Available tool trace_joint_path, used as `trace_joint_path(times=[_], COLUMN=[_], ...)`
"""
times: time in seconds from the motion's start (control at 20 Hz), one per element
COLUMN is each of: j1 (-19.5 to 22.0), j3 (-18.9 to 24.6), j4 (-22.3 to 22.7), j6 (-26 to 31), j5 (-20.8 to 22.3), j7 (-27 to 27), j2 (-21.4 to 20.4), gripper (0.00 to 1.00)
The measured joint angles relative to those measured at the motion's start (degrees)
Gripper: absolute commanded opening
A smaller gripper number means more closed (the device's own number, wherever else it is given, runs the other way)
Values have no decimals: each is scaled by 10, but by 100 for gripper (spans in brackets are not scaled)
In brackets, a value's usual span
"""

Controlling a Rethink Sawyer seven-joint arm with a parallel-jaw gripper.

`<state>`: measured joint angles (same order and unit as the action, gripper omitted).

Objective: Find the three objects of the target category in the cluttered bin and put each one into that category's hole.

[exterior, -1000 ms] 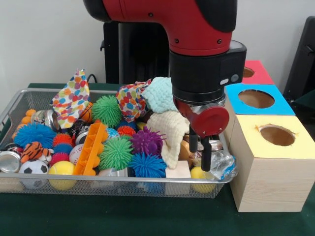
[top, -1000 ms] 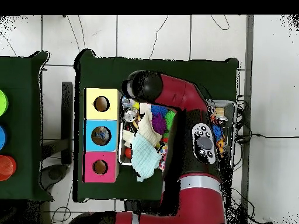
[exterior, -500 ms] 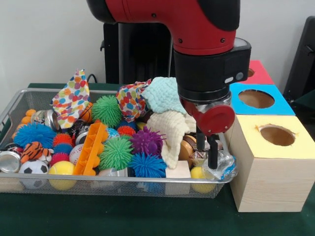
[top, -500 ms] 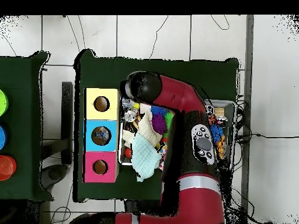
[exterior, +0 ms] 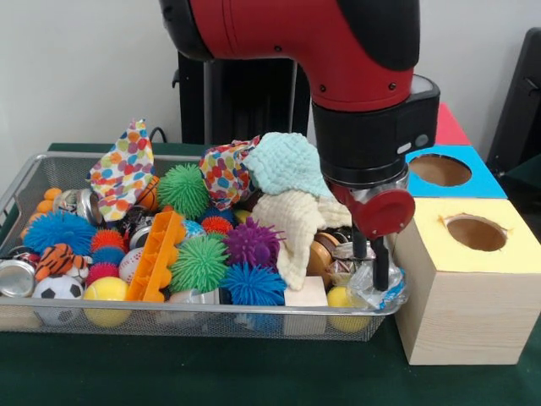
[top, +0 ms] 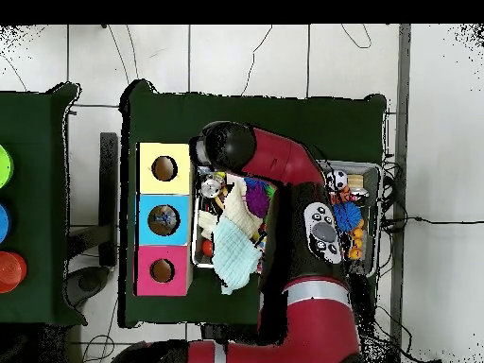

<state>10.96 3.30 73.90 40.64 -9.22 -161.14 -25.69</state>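
A wire mesh bin (exterior: 211, 320) holds a heap of toys: green (exterior: 199, 263), purple (exterior: 251, 243) and blue (exterior: 253, 285) spiky balls, teal (exterior: 286, 165), cream (exterior: 292, 224) and polka-dot (exterior: 125, 169) cloths, an orange block toy (exterior: 157, 256) and a metal can (exterior: 16, 276). My gripper (exterior: 370, 260) hangs at the bin's right end, open, its fingers just above a crumpled clear plastic piece (exterior: 378, 289), with nothing held. In the overhead view the red arm (top: 274, 161) hides the gripper.
Three wooden boxes with round holes stand right of the bin: yellow (exterior: 476, 233) nearest, then blue (exterior: 440, 170), then red (exterior: 444, 124). Overhead they show as yellow (top: 164, 168), blue (top: 164, 219) and red (top: 162, 270). The yellow box stands close beside the fingers.
The arm has shifted to the right in the front view, carrying the gripper from over the cream cloth's edge to the bin's right end beside the yellow box.
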Motion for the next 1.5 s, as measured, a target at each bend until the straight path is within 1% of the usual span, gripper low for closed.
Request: trace_joint_path(times=[0.6, 1.5], j1=[-8, -17], j3=[7, 6], j4=[2, 3], j6=[-20, -21], j5=[1, 5], j7=[0, 0], j2=[21, 19], gripper=[100, 100])
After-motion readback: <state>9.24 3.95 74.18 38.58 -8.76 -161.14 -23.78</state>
